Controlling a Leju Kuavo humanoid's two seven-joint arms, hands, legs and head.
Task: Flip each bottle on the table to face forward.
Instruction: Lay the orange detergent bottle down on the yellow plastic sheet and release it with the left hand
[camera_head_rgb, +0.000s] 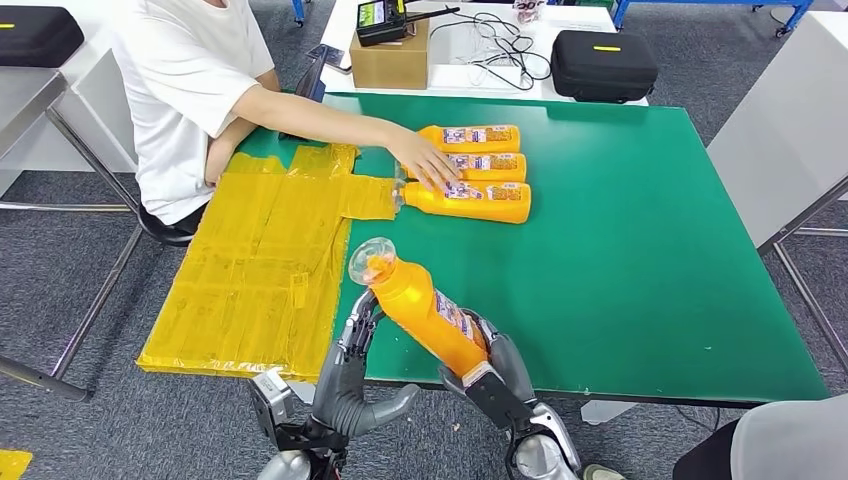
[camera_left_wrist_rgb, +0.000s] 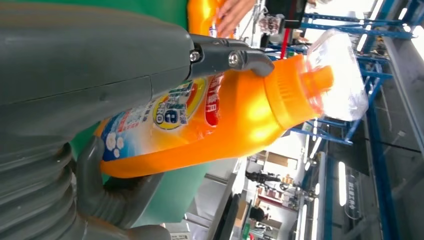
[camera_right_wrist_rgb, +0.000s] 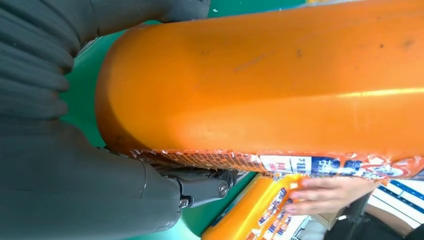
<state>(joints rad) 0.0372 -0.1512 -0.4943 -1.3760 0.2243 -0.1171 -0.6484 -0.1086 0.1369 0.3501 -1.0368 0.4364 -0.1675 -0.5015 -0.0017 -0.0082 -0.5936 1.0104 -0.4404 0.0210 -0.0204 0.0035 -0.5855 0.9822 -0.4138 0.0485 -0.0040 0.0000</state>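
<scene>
An orange detergent bottle (camera_head_rgb: 425, 310) with a clear cap is lifted off the near edge of the green table (camera_head_rgb: 650, 260), tilted with its cap up and to the left. My right hand (camera_head_rgb: 500, 375) grips its base, its label side turned toward the right. My left hand (camera_head_rgb: 350, 375) has its fingers laid against the bottle's shoulder and its thumb spread apart underneath. The left wrist view shows the bottle (camera_left_wrist_rgb: 240, 115) and its front label past my left hand (camera_left_wrist_rgb: 75, 90). Three more orange bottles (camera_head_rgb: 475, 168) lie side by side at mid-table.
A seated person's hand (camera_head_rgb: 425, 160) rests on the lying bottles. A yellow sheet (camera_head_rgb: 260, 270) covers the table's left part and hangs over the edge. Behind the table stand a cardboard box (camera_head_rgb: 390, 60) and a black case (camera_head_rgb: 603, 63).
</scene>
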